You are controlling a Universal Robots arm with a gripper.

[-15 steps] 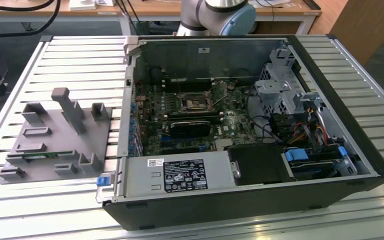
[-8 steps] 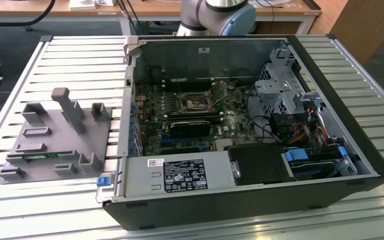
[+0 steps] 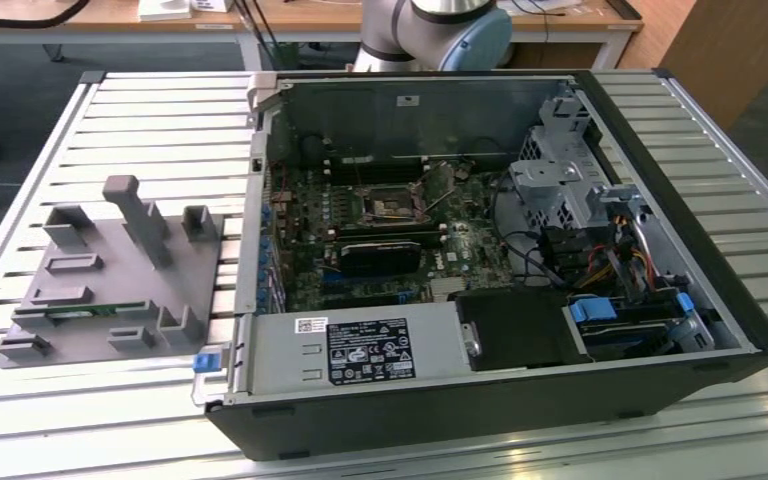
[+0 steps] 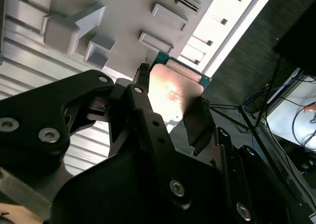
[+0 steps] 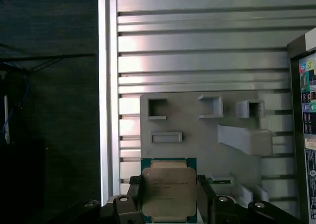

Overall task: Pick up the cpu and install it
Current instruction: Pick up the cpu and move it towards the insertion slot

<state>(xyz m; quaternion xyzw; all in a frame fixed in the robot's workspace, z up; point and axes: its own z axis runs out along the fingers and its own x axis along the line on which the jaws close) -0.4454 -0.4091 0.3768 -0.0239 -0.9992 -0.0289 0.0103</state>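
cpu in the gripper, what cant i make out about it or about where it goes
- First wrist view: the cpu is cut off by the picture's edge on its side nearest the gripper.
- Second wrist view: part of the cpu is hidden behind the gripper's black links.
- Exterior view: the socket is too small to make out its pins.

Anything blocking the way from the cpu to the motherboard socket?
Nothing visible lies on the socket; its frame looks lifted open. The cpu, clamped in the jaws, is above the grey fixture, so the case's raised side wall stands between them.
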